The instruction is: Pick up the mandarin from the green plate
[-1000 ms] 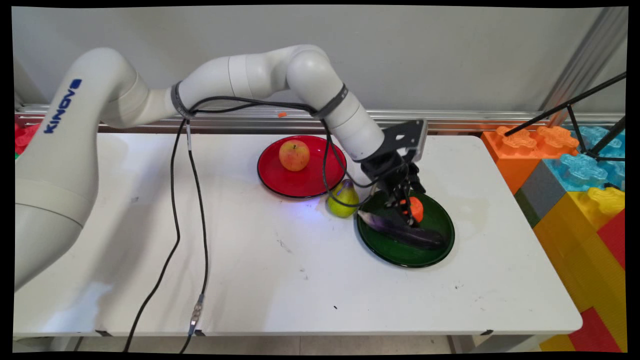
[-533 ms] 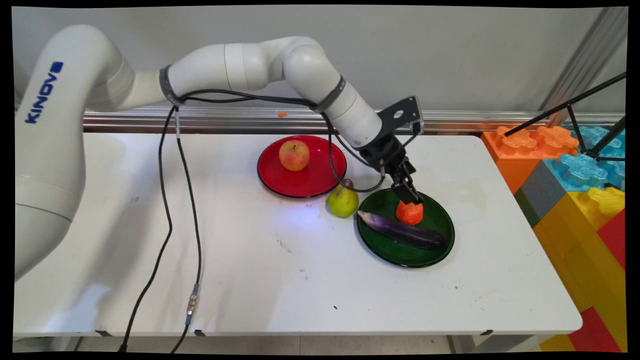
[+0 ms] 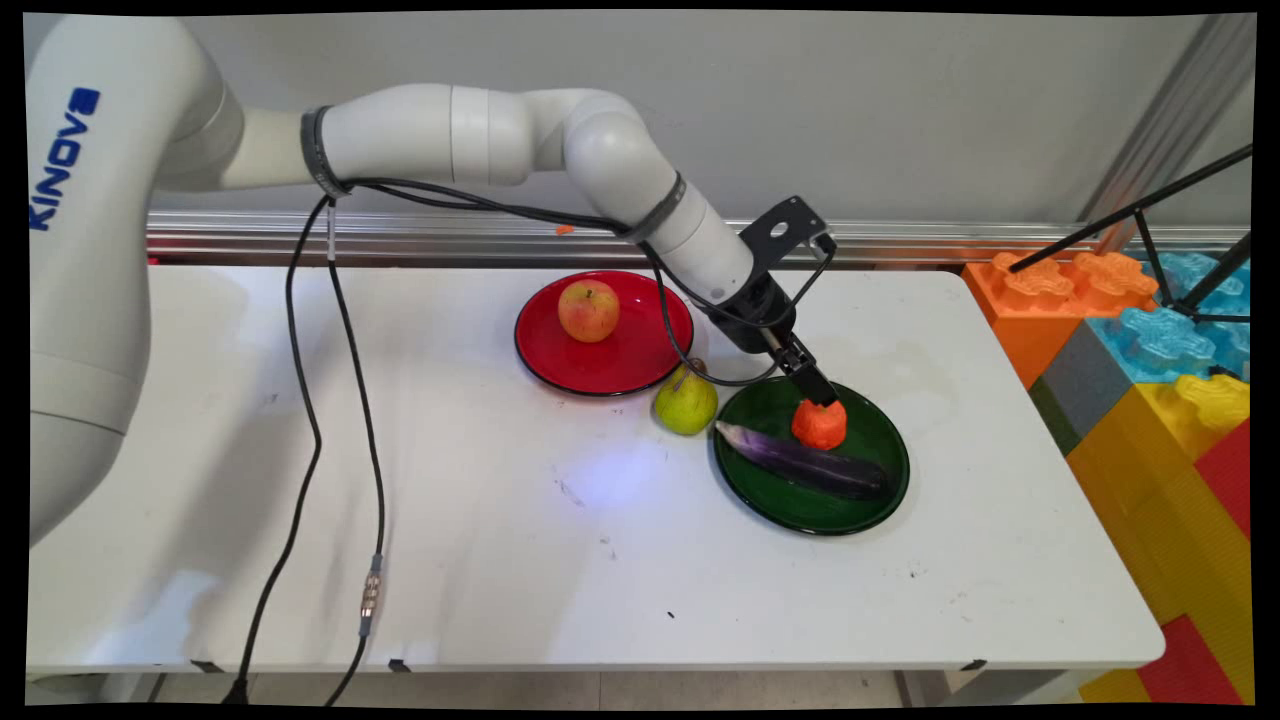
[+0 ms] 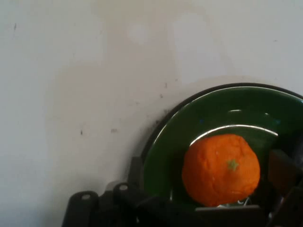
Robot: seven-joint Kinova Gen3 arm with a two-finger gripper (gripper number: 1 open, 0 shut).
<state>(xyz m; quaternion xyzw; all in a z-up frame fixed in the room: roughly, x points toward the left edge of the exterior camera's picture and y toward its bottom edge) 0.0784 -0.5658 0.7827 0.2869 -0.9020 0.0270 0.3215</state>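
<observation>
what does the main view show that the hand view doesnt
Only the main view shows the apple on the red plate, the pear, the eggplant and the toy blocks. Only the hand view shows the orange's green stem mark from above. Both show the orange on the green plate, at the gripper.

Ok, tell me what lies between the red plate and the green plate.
A yellow-green pear stands on the table in the gap between the red plate and green plate, seen in the main view.
</observation>
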